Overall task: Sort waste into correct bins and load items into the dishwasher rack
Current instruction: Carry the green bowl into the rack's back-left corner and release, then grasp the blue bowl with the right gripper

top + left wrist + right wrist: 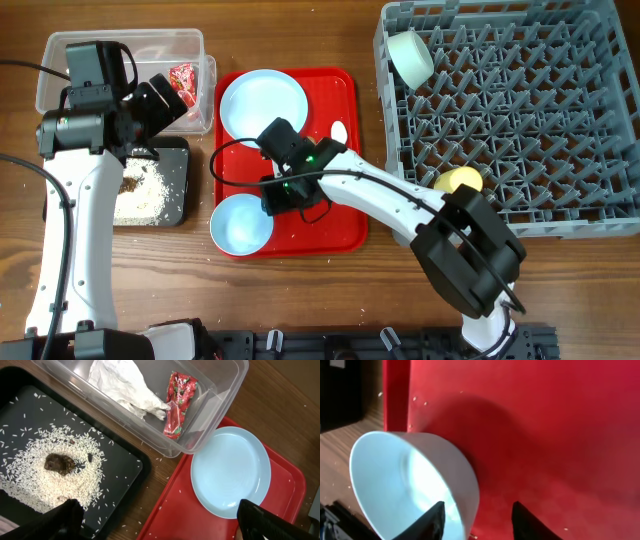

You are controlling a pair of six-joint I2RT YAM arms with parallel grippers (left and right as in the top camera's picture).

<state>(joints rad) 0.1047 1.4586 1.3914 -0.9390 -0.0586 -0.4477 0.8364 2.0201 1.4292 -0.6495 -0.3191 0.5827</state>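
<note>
Two black fingers (pixel 530 522) of the right pincer (pixel 477 512) stand spread open astride the rim of the round light-blue bowl (pixel 405 480) just below them, one inside, one outside, presumably to pinch its wall for shifting the bowl further onto the flat red tray (pixel 545 420).

A flat red rectangular plastic serving tray (pixel 340 90) with rounded corners lies on the brown wood-grain table (pixel 300 30), slightly toward 9 o'clock from its middle.
</note>
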